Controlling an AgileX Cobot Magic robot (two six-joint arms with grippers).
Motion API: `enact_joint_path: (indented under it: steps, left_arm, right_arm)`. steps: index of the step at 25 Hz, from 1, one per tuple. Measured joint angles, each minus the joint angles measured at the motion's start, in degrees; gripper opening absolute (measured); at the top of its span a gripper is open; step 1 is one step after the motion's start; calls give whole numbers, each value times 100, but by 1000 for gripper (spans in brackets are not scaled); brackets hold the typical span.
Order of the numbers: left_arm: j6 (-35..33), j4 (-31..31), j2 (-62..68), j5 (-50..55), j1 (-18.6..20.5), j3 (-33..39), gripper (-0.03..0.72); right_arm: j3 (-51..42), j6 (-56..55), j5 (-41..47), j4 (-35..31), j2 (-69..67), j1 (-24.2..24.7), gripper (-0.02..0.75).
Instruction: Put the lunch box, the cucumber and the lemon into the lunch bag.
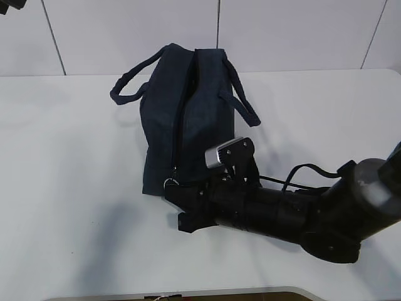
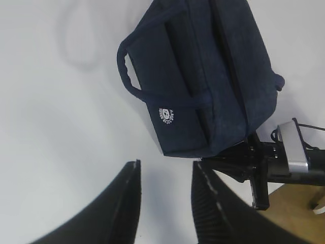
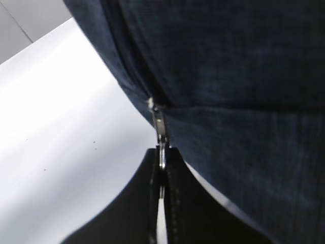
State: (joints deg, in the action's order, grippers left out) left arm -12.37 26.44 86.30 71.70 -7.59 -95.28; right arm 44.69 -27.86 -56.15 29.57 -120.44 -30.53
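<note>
2 right jaws pinched on zipper pull (image 3: 161, 145) of lunch bag (image 1: 188, 113), left jaws partly apart, empty

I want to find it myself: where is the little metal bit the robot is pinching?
Look at the white table, then the dark blue lunch bag. At its near end, the right gripper pinches the zipper pull, the only shiny metal thing on the fabric.

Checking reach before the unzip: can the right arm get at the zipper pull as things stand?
Looks like yes: the right gripper is shut on the zipper pull at the lunch bag end, nothing between.
</note>
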Motion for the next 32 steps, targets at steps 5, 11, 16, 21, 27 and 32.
enact_joint_path:
  steps: [5, 11, 16, 21, 27, 32]
  left_arm:
    - [0, 0, 0, 0, 0, 146, 242]
    - [0, -11, 0, 0, 0, 410, 242]
    - [-35, -33, 0, 0, 0, 851, 242]
    - [-212, -55, 0, -20, -212, 1176, 242]
    - [-298, -55, 0, -23, -453, 1209, 242]
    - [-332, -140, 161, -34, -616, 1209, 242]
  right_arm:
    - [-11, -272, 399, 234, 293, 0, 5]
    - [-19, -372, 1010, 384, 748, 0, 5]
    - [-45, -638, 1412, 708, 1177, 0, 5]
    - [-52, -658, 2166, 837, 1681, 0, 5]
    - [26, -671, 3054, 1064, 2239, 0, 5]
    - [320, -748, 3599, 1308, 2499, 0, 5]
